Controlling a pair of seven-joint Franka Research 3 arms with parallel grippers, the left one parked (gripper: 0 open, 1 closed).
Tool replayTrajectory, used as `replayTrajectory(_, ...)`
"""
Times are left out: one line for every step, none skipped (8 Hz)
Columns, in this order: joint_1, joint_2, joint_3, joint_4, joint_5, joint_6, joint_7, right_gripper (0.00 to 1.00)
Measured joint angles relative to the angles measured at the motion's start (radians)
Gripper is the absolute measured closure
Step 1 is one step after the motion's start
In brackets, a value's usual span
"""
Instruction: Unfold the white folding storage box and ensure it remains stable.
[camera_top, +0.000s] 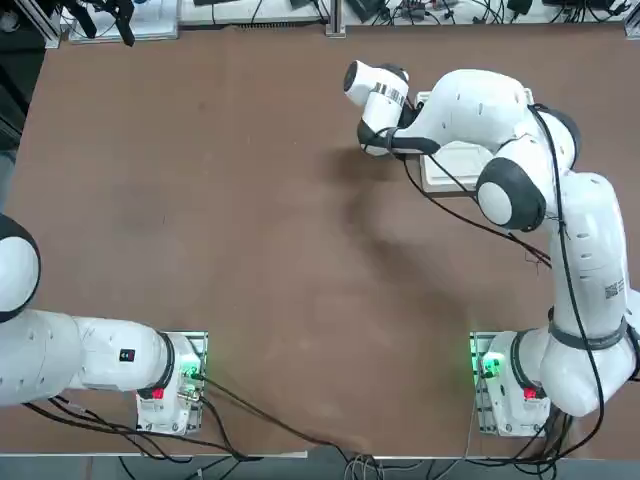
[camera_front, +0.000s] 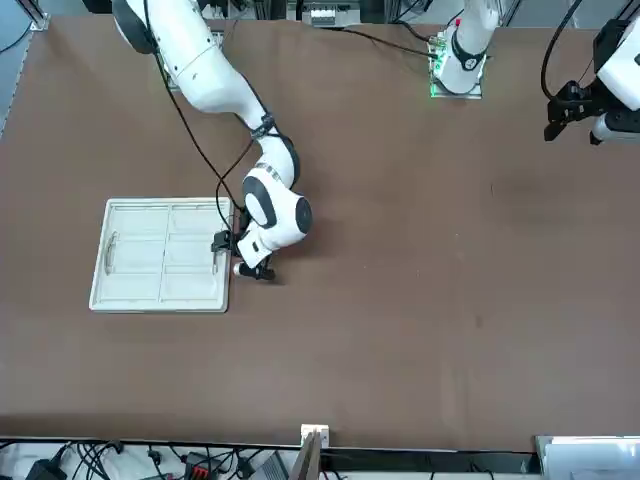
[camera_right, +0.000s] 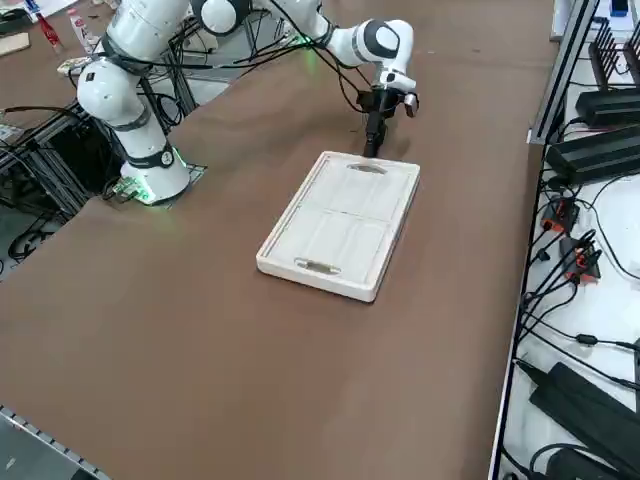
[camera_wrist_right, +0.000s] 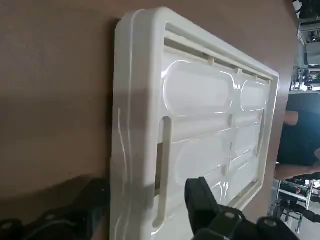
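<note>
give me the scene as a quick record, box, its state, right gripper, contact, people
box: white folding storage box, a flat slab on the brown table
state: folded, panels lying down inside the rim
handle holes: oval, one at each of two opposite ends
right gripper: at one handle-hole end of the box, fingers apart
contact: cannot be told for certain
people: a person beyond the table

1. It looks like a robotics lab: 2 white robot arms stand bolted at 1 wide brown table (camera_top: 240, 250).
2. Black cables (camera_right: 575, 300) and power bricks (camera_right: 590, 420) crowd a white surface alongside.
3. Metal framing (camera_front: 310, 450) borders the table's edge.
</note>
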Motion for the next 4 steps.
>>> replayTrajectory(0.0,0.0,-0.002,0.0,0.0,-0.001,-0.002,0.11)
replayTrajectory(0.0,0.0,-0.005,0.0,0.0,-0.002,-0.004,0.12)
replayTrajectory(-0.001,0.0,-0.008,0.0,0.0,-0.004,-0.005,0.13)
replayTrajectory(-0.002,0.0,-0.01,0.0,0.0,-0.006,-0.006,0.13)
